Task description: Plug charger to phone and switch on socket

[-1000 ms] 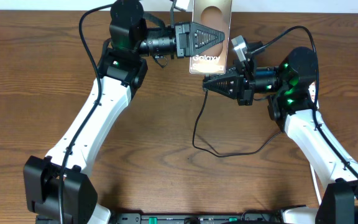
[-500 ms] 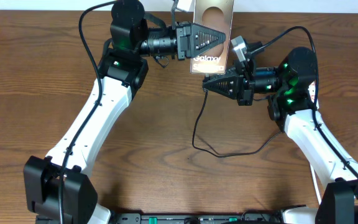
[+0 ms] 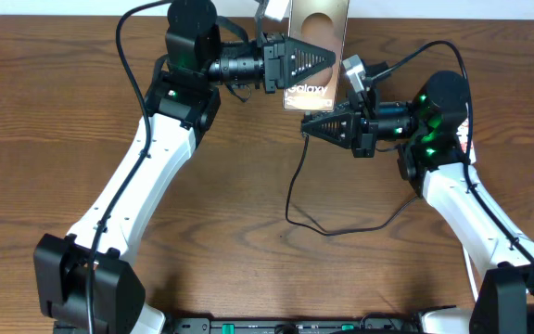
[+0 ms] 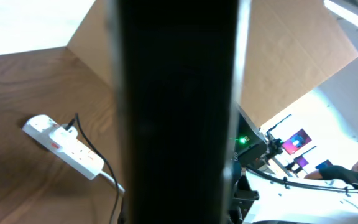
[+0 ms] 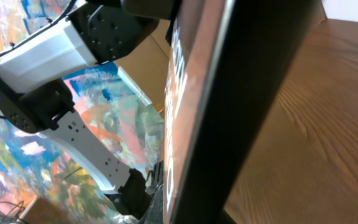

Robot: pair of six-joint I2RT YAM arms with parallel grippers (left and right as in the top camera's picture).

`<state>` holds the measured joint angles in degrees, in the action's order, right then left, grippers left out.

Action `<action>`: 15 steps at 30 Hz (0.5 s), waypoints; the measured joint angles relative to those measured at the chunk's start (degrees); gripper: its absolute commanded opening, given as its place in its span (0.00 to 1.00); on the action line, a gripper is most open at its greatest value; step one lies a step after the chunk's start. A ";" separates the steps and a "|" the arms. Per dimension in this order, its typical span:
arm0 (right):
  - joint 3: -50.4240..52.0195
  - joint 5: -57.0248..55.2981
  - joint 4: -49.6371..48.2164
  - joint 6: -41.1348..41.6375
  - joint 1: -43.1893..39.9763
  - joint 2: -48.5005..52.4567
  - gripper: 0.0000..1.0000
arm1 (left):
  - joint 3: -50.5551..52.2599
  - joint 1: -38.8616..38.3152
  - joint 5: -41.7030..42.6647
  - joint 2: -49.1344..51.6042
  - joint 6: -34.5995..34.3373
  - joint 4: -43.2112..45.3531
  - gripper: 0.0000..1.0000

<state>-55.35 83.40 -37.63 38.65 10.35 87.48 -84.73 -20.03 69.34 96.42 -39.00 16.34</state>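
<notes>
Phone (image 3: 321, 23): bronze-grey slab with a dark oval and white "Galaxy" lettering, at the far edge of the table (image 3: 44, 111). We find it in the left gripper (image 3: 330, 58), whose claw reaches in from the left and is clamped on it. In the left wrist view it fills the middle as a dark upright band.

Charger (image 3: 291, 199): thin black cable. We trace it from the tip of the right gripper (image 3: 306, 123) down across the wood, looping back toward the right arm. We log that claw as pinched together on the cable just below the phone's lower edge. We cannot make out the connector tip.

Socket (image 4: 64, 146): white strip with red marks, a black plug and a white cord, lying flat on the table, well apart from the phone.
</notes>
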 measured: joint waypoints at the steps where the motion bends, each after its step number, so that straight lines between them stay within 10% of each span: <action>1: 0.09 -0.22 0.09 0.17 0.00 0.11 0.01 | -0.11 0.00 -0.20 -0.04 0.81 -0.72 0.07; 15: 0.81 -2.29 -0.26 0.90 0.50 0.28 0.01 | -1.20 0.09 -1.40 -0.96 10.67 -7.98 0.08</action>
<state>-54.54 81.10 -37.89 39.55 10.85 87.77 -85.93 -19.94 67.94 95.46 -28.34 8.36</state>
